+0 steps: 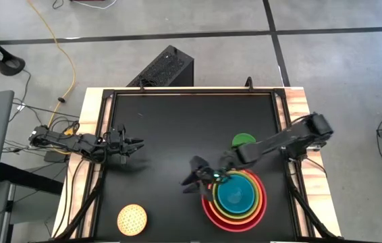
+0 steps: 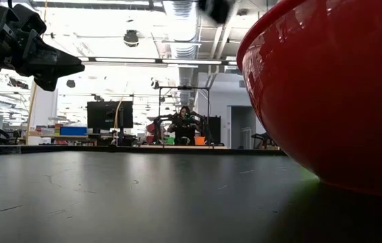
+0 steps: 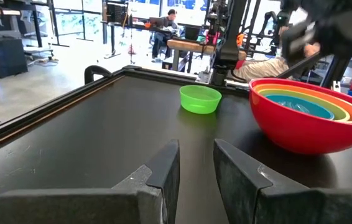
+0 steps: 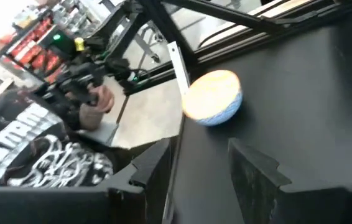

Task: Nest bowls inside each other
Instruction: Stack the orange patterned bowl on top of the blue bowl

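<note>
A red bowl [image 1: 211, 212] holds an orange, a lime green and a blue bowl [image 1: 235, 196] nested inside it, at the table's near right. The smallest bright green bowl [image 1: 243, 140] stands upright behind them. The speckled yellow bowl [image 1: 131, 219] stands near the near left corner and shows in the right wrist view [image 4: 213, 96]. My right gripper [image 1: 194, 177] hangs open above the table just left of the stack, with nothing between its fingers [image 4: 157, 162]. At the left edge my left gripper [image 1: 135, 144] points level across the table, its fingers [image 3: 170, 158] a little apart and empty.
The black tabletop is framed by a raised rim [image 1: 191, 92] on wooden boards. A black box [image 1: 164, 67] sits beyond the far edge, and cables lie at the left. In the low view the red bowl [image 2: 333, 88] fills the right side. A person [image 2: 184, 125] sits far off.
</note>
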Available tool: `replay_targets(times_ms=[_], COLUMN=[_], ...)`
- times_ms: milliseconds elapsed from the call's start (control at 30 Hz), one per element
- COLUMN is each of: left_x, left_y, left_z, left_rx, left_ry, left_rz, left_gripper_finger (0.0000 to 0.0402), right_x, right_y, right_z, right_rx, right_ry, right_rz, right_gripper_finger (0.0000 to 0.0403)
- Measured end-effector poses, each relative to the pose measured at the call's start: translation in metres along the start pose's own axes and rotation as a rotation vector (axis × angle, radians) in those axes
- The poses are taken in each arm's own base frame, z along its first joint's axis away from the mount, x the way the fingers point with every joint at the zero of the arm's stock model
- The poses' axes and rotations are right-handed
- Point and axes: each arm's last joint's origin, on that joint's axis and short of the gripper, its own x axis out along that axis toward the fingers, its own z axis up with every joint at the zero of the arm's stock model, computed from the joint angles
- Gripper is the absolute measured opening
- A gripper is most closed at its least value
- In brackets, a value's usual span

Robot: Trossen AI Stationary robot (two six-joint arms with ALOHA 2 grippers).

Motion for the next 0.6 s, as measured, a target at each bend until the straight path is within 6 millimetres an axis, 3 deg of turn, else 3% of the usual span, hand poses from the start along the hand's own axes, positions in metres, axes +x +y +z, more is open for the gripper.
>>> replay_targets(times_ms=[133,233,600], left_x=[0.000,0.000,0.000], left_y=[0.000,0.000,0.000], left_z=[0.000,0.000,0.000], left_rx=[0.000,0.000,0.000], left_ry=[0.000,0.000,0.000], left_rz=[0.000,0.000,0.000], left_gripper_finger=[0.0087,0.0087,0.0087], right_x=[0.036,0.064,0.155], right_y=[-0.031,-0.041,-0.042], right_z=[0.002,0.008,0.032], right_rx=[-0.021,-0.085,-0.273], right_ry=[0.000,0.034,0.248], right_rz=[0.022,0.055,0.035], right_gripper_finger=[0.0176,0.0176,0.0176])
